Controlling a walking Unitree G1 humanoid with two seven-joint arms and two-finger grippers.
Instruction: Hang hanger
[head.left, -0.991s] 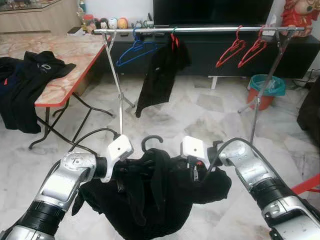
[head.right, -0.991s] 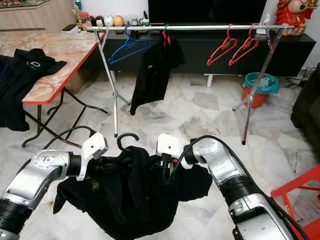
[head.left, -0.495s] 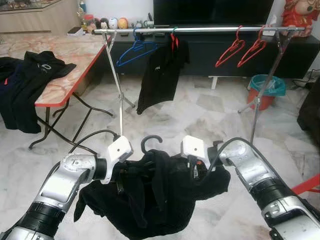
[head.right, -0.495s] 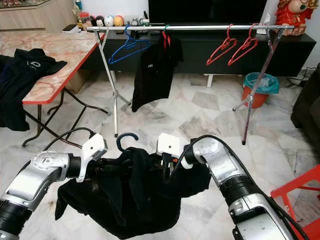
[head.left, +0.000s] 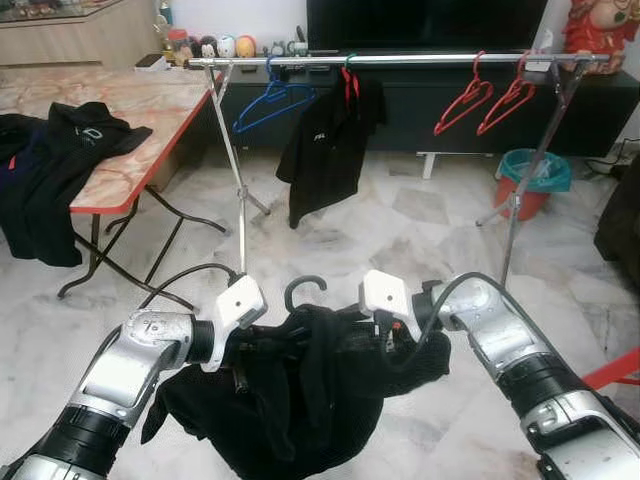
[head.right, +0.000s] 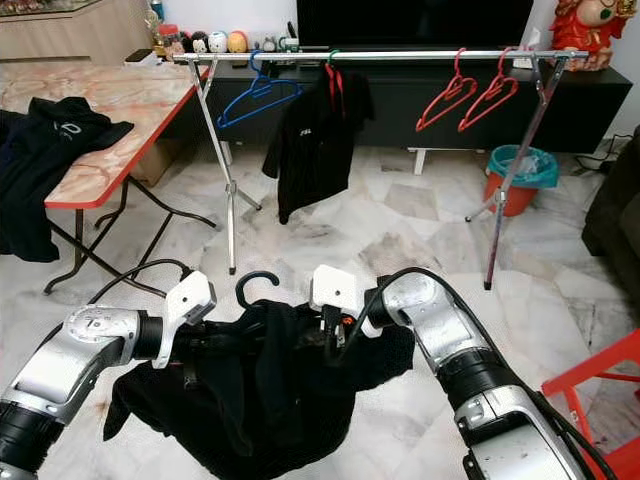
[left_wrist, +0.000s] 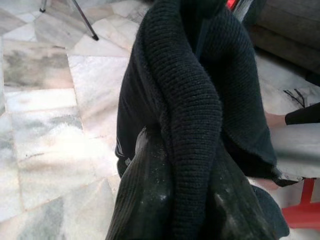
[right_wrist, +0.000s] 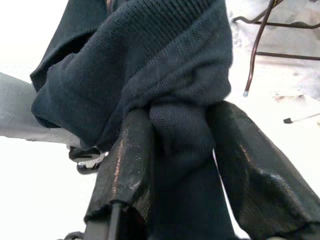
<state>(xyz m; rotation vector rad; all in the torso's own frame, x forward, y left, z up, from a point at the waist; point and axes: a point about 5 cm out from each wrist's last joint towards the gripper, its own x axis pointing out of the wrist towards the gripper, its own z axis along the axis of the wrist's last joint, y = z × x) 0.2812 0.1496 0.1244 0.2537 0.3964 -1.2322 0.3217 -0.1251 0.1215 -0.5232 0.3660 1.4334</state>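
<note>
Both pincers grip one black garment (head.left: 300, 390) low in front of the robot: the left pincer (left_wrist: 182, 200) is pinched on a thick knitted fold of it, the cloth squeezed between its two black fingers (left_wrist: 147, 195), and the right pincer (right_wrist: 182, 165) is pinched on another bunched fold, its fingers (right_wrist: 125, 165) pressing the cloth from either side. Between the two pincers the garment sags in a dark heap above the marble floor (head.left: 400, 230), and the black hook of a hanger (head.left: 303, 291) sticks up out of its top edge, between the two white wrist housings. Farther off stands a metal clothes rail (head.left: 420, 60) on thin legs. On the rail hang a blue hanger (head.left: 272, 100), a black shirt (head.left: 330, 150) on its own hanger, and two red hangers (head.left: 490, 98) side by side towards the robot's right. On the robot's left is a desk (head.left: 140, 110) with a marble-patterned top and red edge, with dark clothes (head.left: 55, 160) draped over its near end. A red bin with a teal liner (head.left: 535, 175) stands on the floor beyond the rail's right leg, and a dark low cabinet runs along the wall behind the rail.
</note>
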